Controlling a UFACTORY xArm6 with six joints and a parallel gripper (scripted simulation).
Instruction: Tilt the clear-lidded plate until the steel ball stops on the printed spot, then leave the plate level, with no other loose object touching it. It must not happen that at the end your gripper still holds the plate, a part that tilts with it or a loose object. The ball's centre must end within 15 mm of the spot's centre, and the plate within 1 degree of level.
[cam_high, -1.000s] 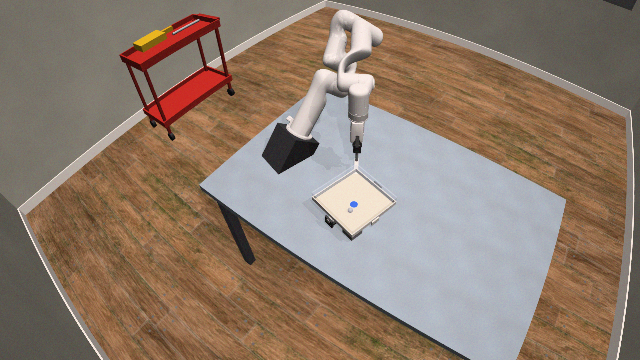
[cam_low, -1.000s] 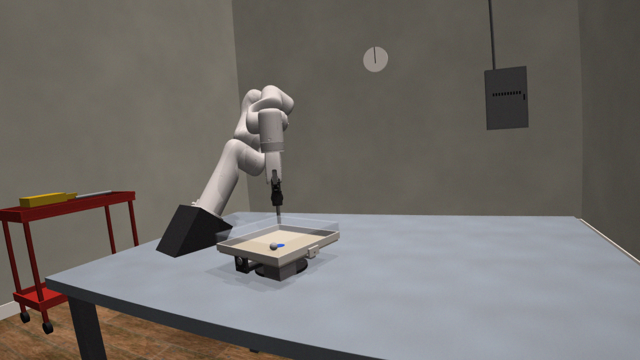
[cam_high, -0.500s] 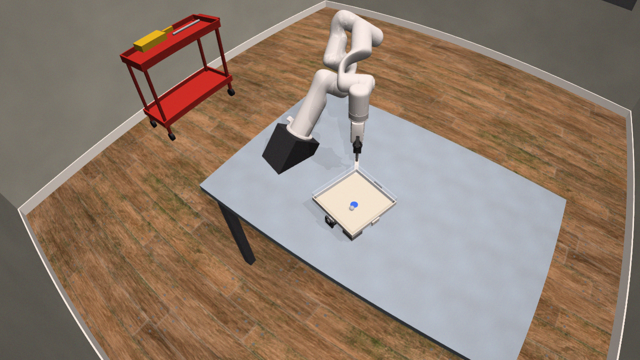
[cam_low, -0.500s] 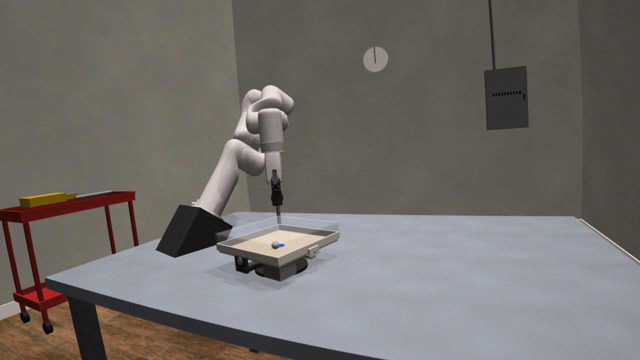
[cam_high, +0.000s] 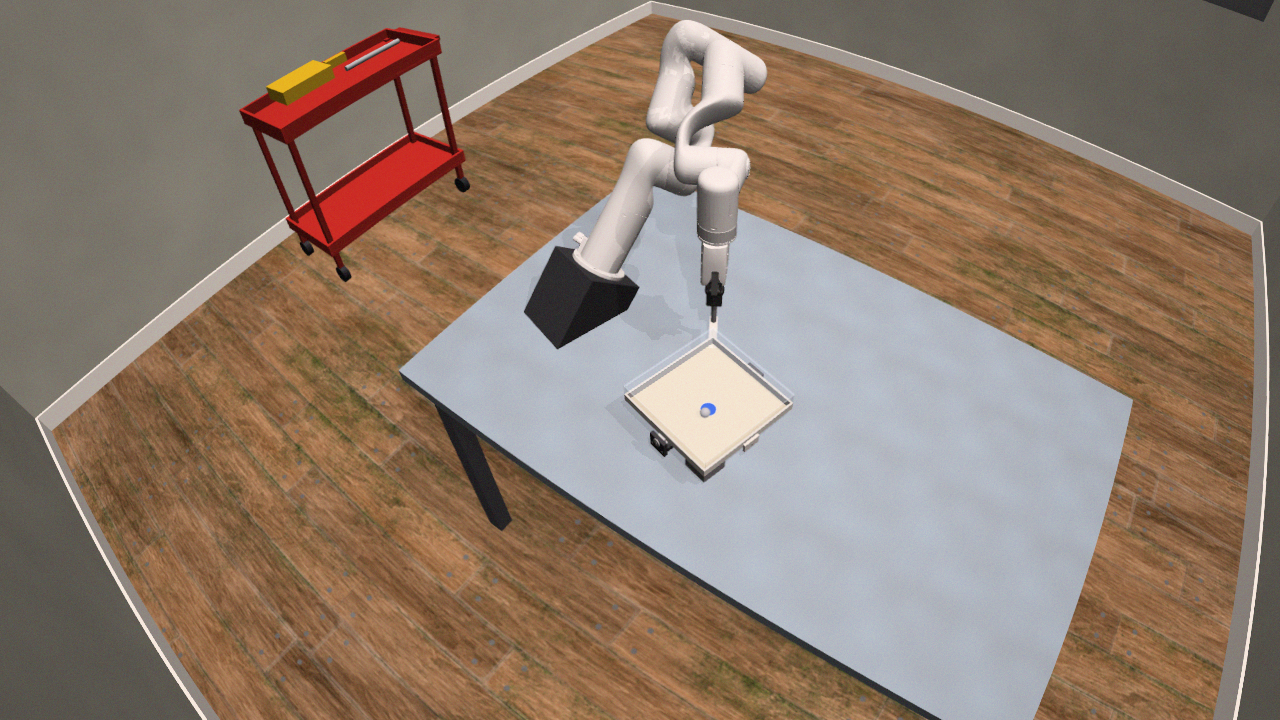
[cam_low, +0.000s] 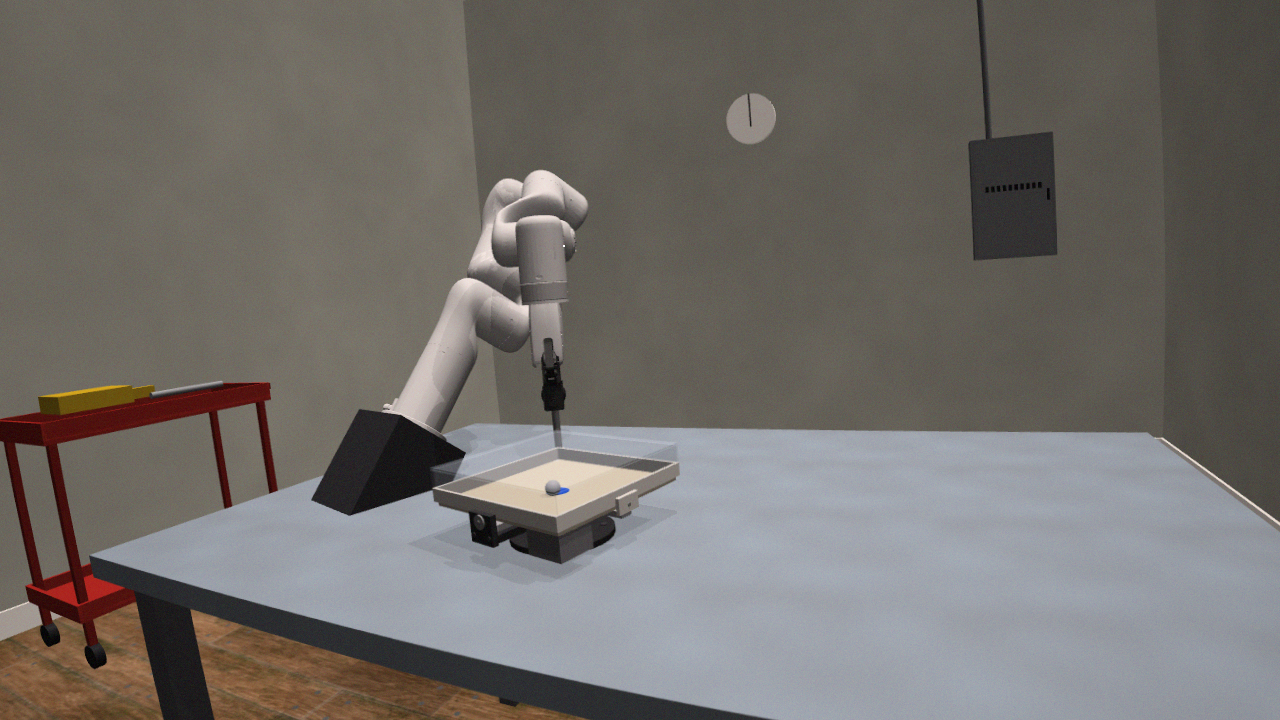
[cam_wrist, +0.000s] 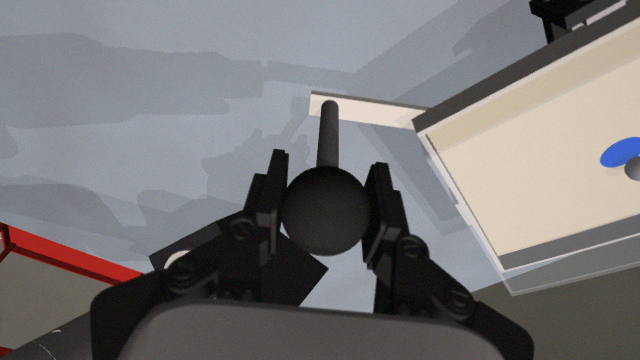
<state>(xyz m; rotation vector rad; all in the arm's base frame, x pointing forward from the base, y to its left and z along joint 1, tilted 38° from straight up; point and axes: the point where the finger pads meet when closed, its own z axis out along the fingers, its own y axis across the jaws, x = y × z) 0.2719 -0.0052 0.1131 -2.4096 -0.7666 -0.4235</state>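
- The clear-lidded plate (cam_high: 747, 420) is sitting on its pivot stand near the middle of the grey table (cam_high: 939, 537), toward the left near edge, and a thin handle stalk is rising from a tab at its far corner.
- The steel ball (cam_high: 708, 410) is resting on the printed blue spot (cam_high: 705, 407), close to the plate's centre; in the wrist view the ball (cam_wrist: 634, 169) is overlapping the spot's (cam_wrist: 617, 152) lower edge.
- Judging by its pivot mount, the plate is likely tipping freely under a light push, and the hard ball is probably rolling at the smallest slope, so only small, slow handle moves are advisable.
- The lid is covering the ball, so the round dark knob (cam_wrist: 325, 210) topping the stalk looks like the sensible place to hold.
- The gripper (cam_wrist: 325, 212) is pointing down from the arm and clamping that knob, one finger (cam_wrist: 267, 200) pressing each side at about half spread.
- From the exterior view the plate (cam_low: 501, 503) is looking near level, though I cannot tell whether it is within tolerance.
- A red cart (cam_high: 268, 120) is standing well apart, far left.
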